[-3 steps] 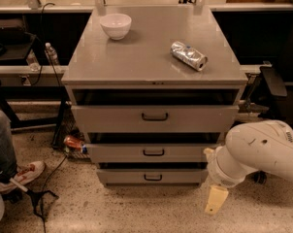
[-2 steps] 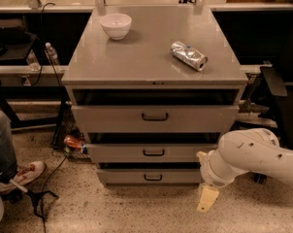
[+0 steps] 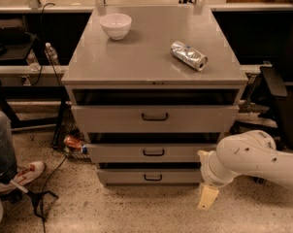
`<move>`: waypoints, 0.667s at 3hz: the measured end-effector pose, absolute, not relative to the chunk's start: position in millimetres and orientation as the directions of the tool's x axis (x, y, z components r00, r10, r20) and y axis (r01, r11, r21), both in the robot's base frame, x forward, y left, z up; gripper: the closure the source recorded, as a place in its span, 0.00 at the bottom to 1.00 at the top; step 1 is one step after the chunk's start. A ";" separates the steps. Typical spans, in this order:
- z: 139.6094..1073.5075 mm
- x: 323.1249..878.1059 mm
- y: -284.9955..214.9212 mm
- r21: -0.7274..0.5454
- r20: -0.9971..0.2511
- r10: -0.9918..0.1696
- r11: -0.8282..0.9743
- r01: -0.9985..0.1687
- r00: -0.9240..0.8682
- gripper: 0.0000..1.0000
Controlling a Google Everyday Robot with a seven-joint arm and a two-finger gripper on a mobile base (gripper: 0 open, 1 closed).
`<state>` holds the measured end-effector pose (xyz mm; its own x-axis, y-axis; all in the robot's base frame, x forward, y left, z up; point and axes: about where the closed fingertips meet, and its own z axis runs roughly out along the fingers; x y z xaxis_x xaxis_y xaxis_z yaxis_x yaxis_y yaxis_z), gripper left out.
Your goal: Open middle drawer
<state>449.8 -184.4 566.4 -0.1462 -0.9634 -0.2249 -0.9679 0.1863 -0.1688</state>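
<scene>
Gripper hangs low over the floor, pointing down, by the cabinet's front right corner; it is fully open. Middle drawer sits above and left, its dark handle well apart from the gripper.

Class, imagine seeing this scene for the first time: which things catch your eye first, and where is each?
The bulky white robot arm reaches in from the lower right, its gripper hanging near the floor, right of the bottom drawer. On the grey cabinet top sit a white bowl, back left, and a crumpled silver can, right.
</scene>
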 end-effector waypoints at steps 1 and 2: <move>543.9 476.5 -200.2 -0.242 -0.211 -0.970 0.168 -0.956 -0.117 0.00; 507.8 501.6 -209.8 -0.264 -0.230 -0.967 0.170 -0.950 -0.109 0.00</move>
